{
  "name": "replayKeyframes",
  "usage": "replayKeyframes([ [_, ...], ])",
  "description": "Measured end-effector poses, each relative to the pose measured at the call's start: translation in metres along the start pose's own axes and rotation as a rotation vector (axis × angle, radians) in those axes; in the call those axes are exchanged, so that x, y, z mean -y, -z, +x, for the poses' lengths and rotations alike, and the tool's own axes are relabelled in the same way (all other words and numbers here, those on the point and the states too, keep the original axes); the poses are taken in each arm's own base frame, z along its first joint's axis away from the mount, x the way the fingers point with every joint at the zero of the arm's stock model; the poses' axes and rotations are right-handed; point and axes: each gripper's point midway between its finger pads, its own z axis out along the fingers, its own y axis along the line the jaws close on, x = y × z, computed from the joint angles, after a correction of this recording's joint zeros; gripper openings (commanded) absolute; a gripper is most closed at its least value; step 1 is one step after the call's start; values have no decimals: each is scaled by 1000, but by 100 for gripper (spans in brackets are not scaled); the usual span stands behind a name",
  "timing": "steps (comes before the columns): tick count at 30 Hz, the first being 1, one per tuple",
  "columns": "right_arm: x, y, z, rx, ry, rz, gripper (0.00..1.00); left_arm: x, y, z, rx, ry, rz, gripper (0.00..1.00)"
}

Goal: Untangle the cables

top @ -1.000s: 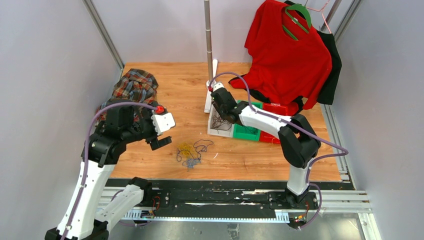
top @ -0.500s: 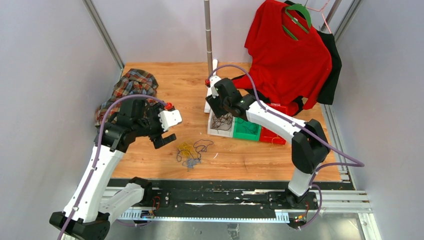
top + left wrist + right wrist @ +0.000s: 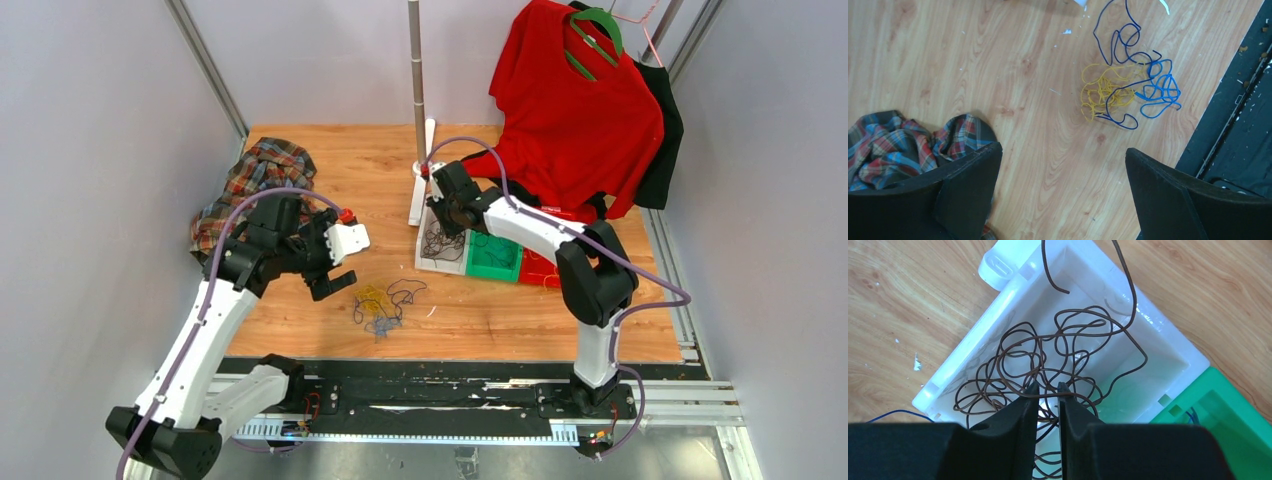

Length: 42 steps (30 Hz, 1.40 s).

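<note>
A tangled wad of blue and yellow-orange cables (image 3: pixel 376 306) lies on the wooden table, with a black loop (image 3: pixel 406 291) at its right side. In the left wrist view the wad (image 3: pixel 1128 90) lies ahead of the fingers. My left gripper (image 3: pixel 325 285) (image 3: pixel 1063 170) is open wide and empty, above bare wood left of the wad. My right gripper (image 3: pixel 440 225) (image 3: pixel 1048 387) is over a white bin (image 3: pixel 424 263) (image 3: pixel 1168 342) that holds a dark cable bundle (image 3: pixel 1018 355). Its jaws stand a narrow gap apart, and one strand crosses their tips.
A plaid cloth (image 3: pixel 265 170) (image 3: pixel 893 145) lies at the back left. A green bin (image 3: pixel 492 262) (image 3: pixel 1228 415) and a red bin (image 3: pixel 540 272) stand right of the white bin. A red shirt (image 3: pixel 570 110) hangs at the back right beside a metal pole (image 3: pixel 418 80).
My left gripper has come down. My right gripper rose over the white bin, then came down again over the dark cable.
</note>
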Motion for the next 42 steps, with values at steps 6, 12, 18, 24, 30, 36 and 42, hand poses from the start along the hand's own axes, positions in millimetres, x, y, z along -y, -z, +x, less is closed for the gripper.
replayKeyframes([
  [6, -1, 28, -21, 88, -20, -19, 48, 6, -25, 13, -37, 40, 82, 98],
  [12, -8, 104, -64, 298, -47, -79, 68, 9, -55, 28, -69, 66, 157, 87],
  [18, -23, 148, -62, 422, -65, -126, 68, 8, -93, 49, -133, 114, 232, 80],
  [24, -76, 127, -5, 356, -4, -187, 66, 19, -121, 71, -161, 161, 279, 73],
  [30, -115, 95, 40, 274, 13, -234, 66, 24, -139, 83, -170, 188, 301, 61],
  [36, -128, 60, 60, 189, -47, -234, 66, 23, -143, 83, -151, 173, 293, 48],
  [42, -131, 44, 74, 132, -126, -216, 62, 32, -144, 92, -163, 171, 309, 37],
])
